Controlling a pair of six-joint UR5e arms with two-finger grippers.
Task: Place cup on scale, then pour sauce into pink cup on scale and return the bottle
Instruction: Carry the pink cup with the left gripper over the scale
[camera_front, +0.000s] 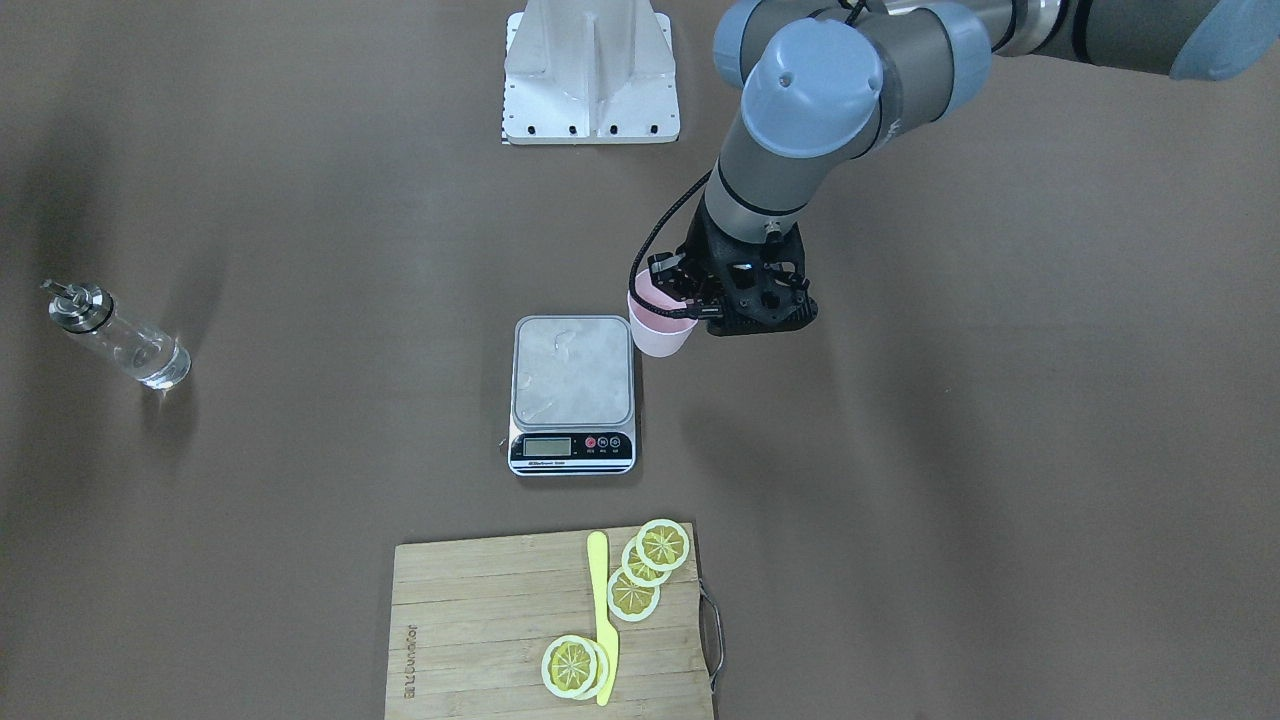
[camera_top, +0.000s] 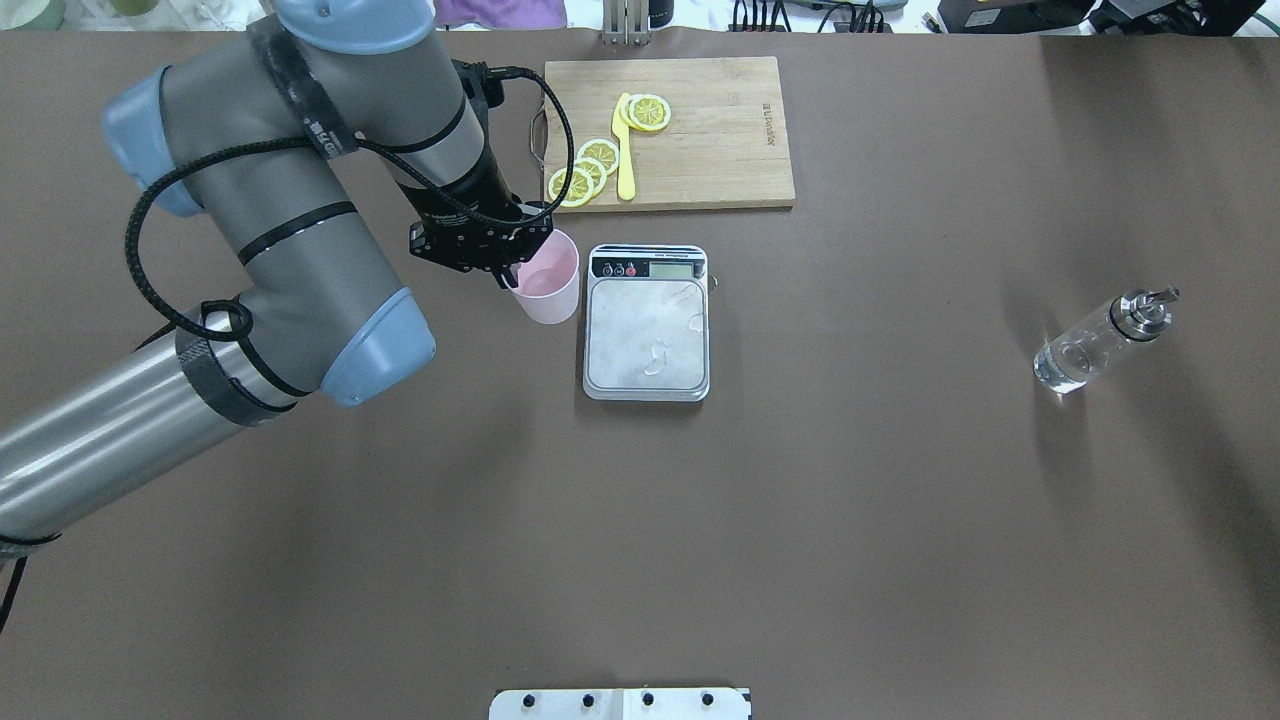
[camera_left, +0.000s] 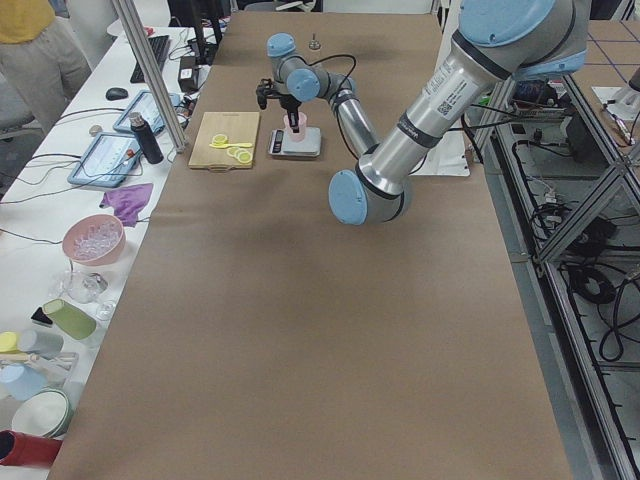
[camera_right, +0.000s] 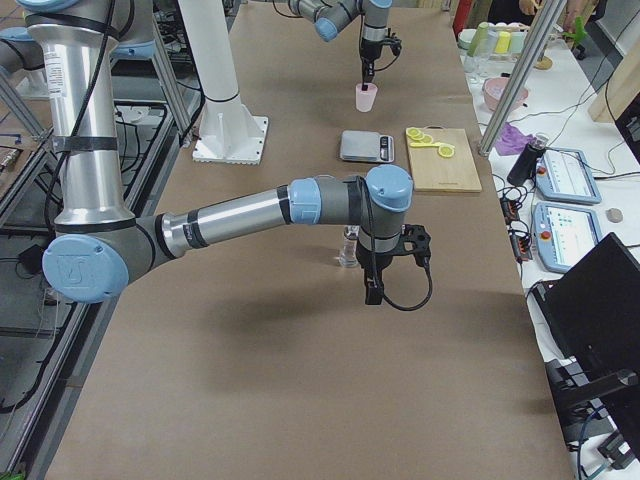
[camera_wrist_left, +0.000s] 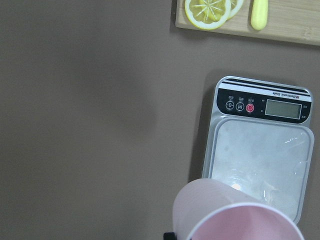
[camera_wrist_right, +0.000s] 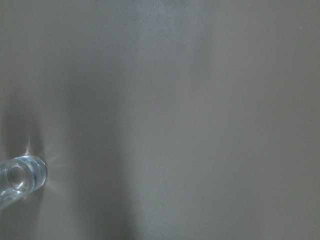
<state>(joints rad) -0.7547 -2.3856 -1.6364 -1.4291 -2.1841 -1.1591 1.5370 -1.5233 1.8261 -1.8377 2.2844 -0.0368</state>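
Note:
The pale pink cup (camera_top: 545, 285) is upright, beside the display end of the scale (camera_top: 647, 335), off its steel plate. My left gripper (camera_top: 505, 270) is shut on the cup's rim; it also shows in the front view (camera_front: 690, 300), with the cup (camera_front: 660, 325) next to the scale (camera_front: 572, 385). In the left wrist view the cup (camera_wrist_left: 235, 215) overlaps the scale's (camera_wrist_left: 260, 160) near corner. The clear glass bottle (camera_top: 1100, 340) stands far to the right. My right gripper (camera_right: 372, 292) hangs near the bottle (camera_right: 348, 245); I cannot tell whether it is open.
A wooden cutting board (camera_top: 720, 130) with lemon slices (camera_top: 590, 165) and a yellow knife (camera_top: 624, 150) lies beyond the scale. The white robot base plate (camera_top: 620, 703) is at the near table edge. The right wrist view shows only the bottle's base (camera_wrist_right: 20, 180).

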